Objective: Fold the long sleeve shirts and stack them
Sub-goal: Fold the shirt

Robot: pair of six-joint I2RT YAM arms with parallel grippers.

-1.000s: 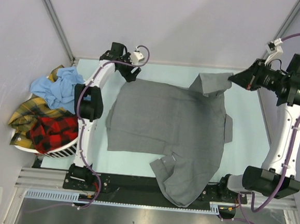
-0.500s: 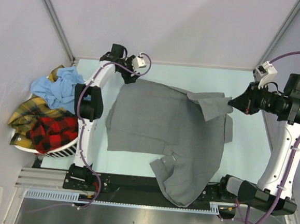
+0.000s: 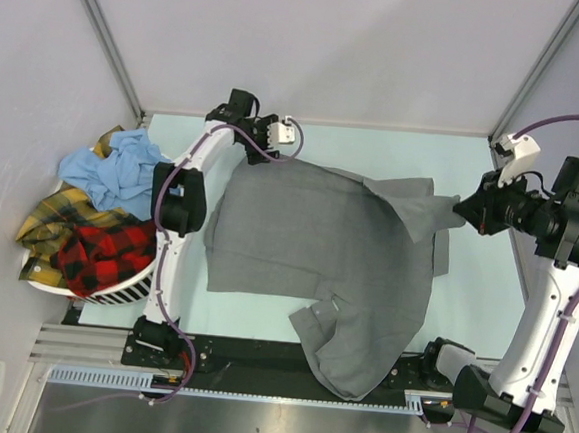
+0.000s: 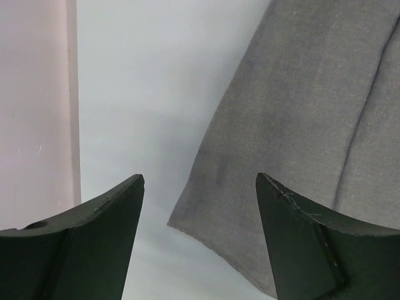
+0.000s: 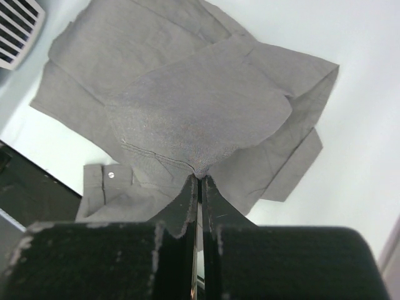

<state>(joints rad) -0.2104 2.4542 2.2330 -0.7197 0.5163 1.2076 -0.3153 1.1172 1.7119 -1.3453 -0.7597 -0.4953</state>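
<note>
The grey shirt lay spread on the counter, its lower part hanging over the near edge. The right jaws pinched a fold at its far-right side; the left jaws stood wide and empty by its far-left corner.

Top view looks down over the table; both wrist views sit close above the grey shirt

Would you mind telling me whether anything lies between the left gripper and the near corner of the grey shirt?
Nothing visible does. The left gripper hangs with its jaws open over the far left corner of the grey shirt, and only that corner and bare table show between the jaws.
</note>
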